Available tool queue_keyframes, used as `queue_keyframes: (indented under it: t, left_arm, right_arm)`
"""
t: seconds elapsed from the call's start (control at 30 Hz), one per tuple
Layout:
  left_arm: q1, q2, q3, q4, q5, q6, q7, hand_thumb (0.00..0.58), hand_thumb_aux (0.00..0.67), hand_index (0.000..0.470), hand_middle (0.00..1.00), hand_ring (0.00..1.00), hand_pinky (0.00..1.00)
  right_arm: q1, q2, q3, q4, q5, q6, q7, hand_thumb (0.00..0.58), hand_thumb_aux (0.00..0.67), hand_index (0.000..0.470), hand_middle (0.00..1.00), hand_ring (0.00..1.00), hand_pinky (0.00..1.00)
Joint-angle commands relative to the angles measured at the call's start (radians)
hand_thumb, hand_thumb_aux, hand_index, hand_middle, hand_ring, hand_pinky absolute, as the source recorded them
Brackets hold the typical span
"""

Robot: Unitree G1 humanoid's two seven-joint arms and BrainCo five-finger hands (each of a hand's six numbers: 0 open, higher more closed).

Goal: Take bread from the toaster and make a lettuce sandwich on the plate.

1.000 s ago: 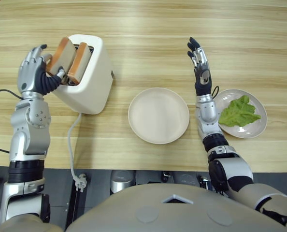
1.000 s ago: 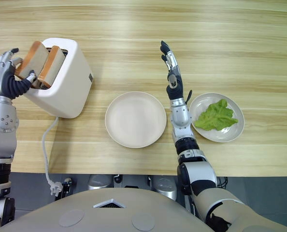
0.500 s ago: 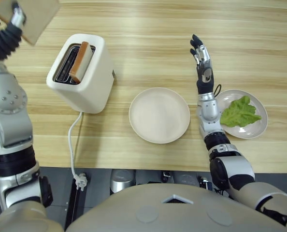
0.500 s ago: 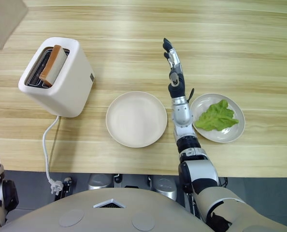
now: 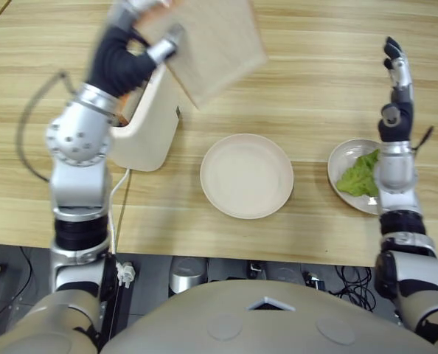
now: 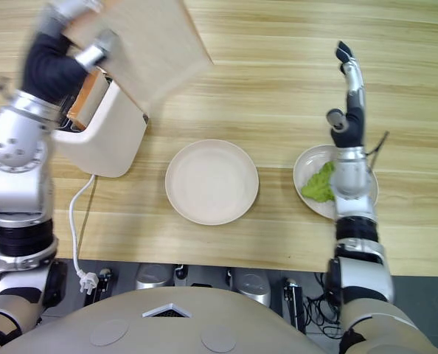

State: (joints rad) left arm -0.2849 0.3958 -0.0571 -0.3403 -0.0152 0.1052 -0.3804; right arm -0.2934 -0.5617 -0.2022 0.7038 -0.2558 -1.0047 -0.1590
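Surface: light wooden table (image 5: 315, 74) with the plank grain running side to side, nothing fancy.
Toaster: white toaster (image 5: 149, 136) sits at the robot's left, mostly hidden behind the arm. Its cord (image 6: 75, 214) trails off the near edge.
Left hand: left hand (image 5: 127, 51) is wrapped around a bread slice (image 5: 215, 44), gripping it at one corner and holding it up high over the toaster, well clear of the slots.
Bread: broad pale face turned toward the camera, tilted, with the long side running diagonally from the hand out toward the robot's right.
Other bread: a second slice (image 6: 82, 103) peeks out of the toaster, browned crust showing.
Plate: the empty round plate (image 5: 246, 175) is in the middle of the table, between the two arms.
Key relation: from the held slice, the plate lies nearer the robot, off to its right and lower. My guess is the left arm needs to swing inward and drop, then flatten the slice out.
Right hand: right hand (image 5: 396, 96) is up with fingers spread straight, holding nothing, just past the small plate (image 5: 338, 158).
Lettuce: the lettuce (image 5: 355, 177) lies on that small plate, right beside the right forearm, so that hand is clearly the closer one for it.
Writing: just a tiny dark mark on the toaster's side, way too small to read.
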Motion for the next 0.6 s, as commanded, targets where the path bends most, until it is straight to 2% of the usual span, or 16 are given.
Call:
queue_keyframes:
  t: [0.03, 0.3, 0.6]
  left_arm:
    - [0.023, -0.016, -0.067, 0.132, -0.041, 0.002, -0.098, 0.580, 0.670, 0.460, 1.00, 1.00, 1.00]
    - [0.024, 0.006, -0.215, 0.429, 0.016, -0.065, -0.272, 0.580, 0.670, 0.460, 1.00, 1.00, 1.00]
    - [-0.016, -0.094, -0.292, 0.732, 0.136, -0.200, -0.211, 0.580, 0.670, 0.460, 1.00, 1.00, 1.00]
  right_arm:
    - [0.036, -0.075, -0.050, 0.064, -0.011, -0.009, -0.042, 0.000, 0.000, 0.000, 0.00, 0.00, 0.00]
    - [0.035, -0.156, -0.044, 0.184, -0.063, -0.008, -0.136, 0.000, 0.000, 0.000, 0.00, 0.00, 0.00]
    - [0.011, -0.150, 0.008, 0.184, -0.106, -0.005, -0.172, 0.000, 0.000, 0.000, 0.00, 0.00, 0.00]
